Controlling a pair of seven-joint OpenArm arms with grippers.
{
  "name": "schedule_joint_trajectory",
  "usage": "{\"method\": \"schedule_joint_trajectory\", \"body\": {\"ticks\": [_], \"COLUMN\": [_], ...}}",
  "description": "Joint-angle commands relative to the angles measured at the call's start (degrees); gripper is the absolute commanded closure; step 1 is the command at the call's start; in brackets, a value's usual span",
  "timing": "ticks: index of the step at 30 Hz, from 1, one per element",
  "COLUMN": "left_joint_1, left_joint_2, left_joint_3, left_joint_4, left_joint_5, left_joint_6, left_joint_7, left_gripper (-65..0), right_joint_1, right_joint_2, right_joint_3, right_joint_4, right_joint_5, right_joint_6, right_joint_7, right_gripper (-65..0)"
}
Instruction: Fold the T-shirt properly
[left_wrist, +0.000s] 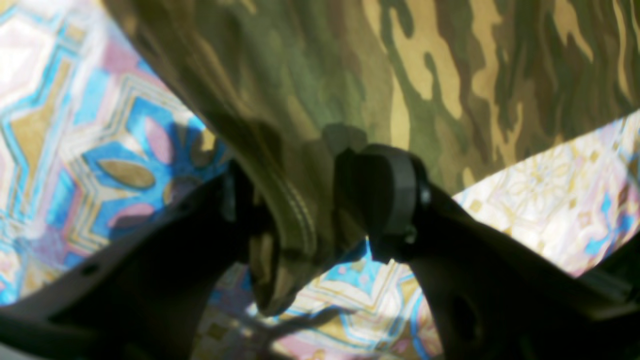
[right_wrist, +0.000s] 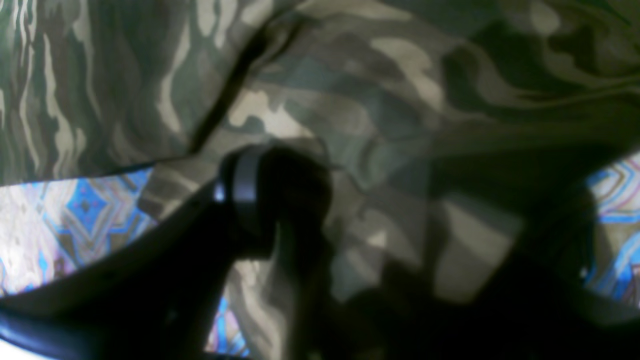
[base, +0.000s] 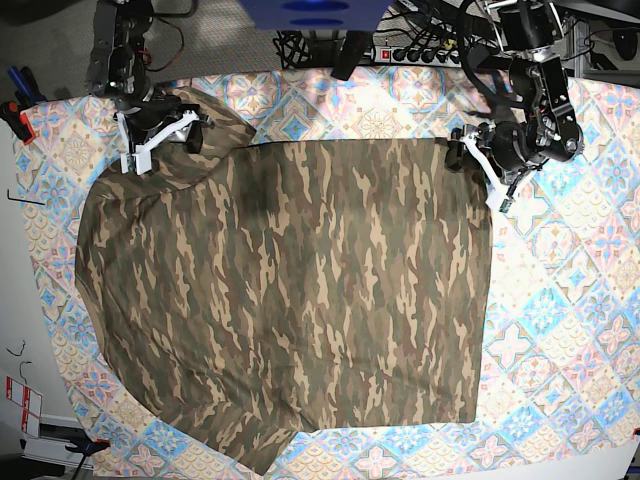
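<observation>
The camouflage T-shirt (base: 290, 300) lies spread across the table in the base view. My left gripper (base: 472, 156) is at its far right corner. In the left wrist view a stitched hem of the T-shirt (left_wrist: 400, 75) runs between the two dark fingers, and the left gripper (left_wrist: 310, 210) is part open around it, with a small fold hanging below. My right gripper (base: 165, 135) is at the far left corner, where the cloth is raised off the table. In the right wrist view the T-shirt (right_wrist: 350, 100) drapes between the fingers, and the right gripper (right_wrist: 400, 225) is part open around it.
The pastel tile-patterned tablecloth (base: 560, 300) covers the table and shows around the shirt. A power strip and cables (base: 420, 52) lie beyond the far edge. Clamps (base: 15, 115) grip the tablecloth at the left edge.
</observation>
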Motion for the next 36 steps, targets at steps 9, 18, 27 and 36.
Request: {"method": "schedule_joint_trajectory", "body": {"ticks": [9,18,27,36], "left_joint_1": [0.55,0.38,2.75,5.47], "left_joint_2": [0.11,4.07,7.23,6.88], "left_joint_3": [1.77,1.33,-5.08,-11.06], "left_joint_4": [-0.06,-0.06,3.02,10.66], "left_joint_5": [3.17,17.68,23.30,23.39], "left_joint_6": [-0.30,-0.30,-0.30,-0.30], "left_joint_7": [1.77,0.63,-3.95,-4.21], "left_gripper": [-27.6,0.0,0.0,0.0], "right_joint_1": [-0.81,2.44,1.21,-3.89], "right_joint_2": [-2.65,-2.65,-2.65,-2.65], "right_joint_3": [-3.61,-3.52,-2.99,2.19], "right_joint_4": [-3.72,-3.81,-2.93,8.32], "right_joint_5": [-2.44,-2.44,-2.53,-2.53], "right_joint_6": [0.52,0.43,0.34,0.34], "right_joint_7": [-16.20,-15.76,-15.76,-15.94], "right_gripper": [-26.8,-0.5,-0.9,-0.8]}}
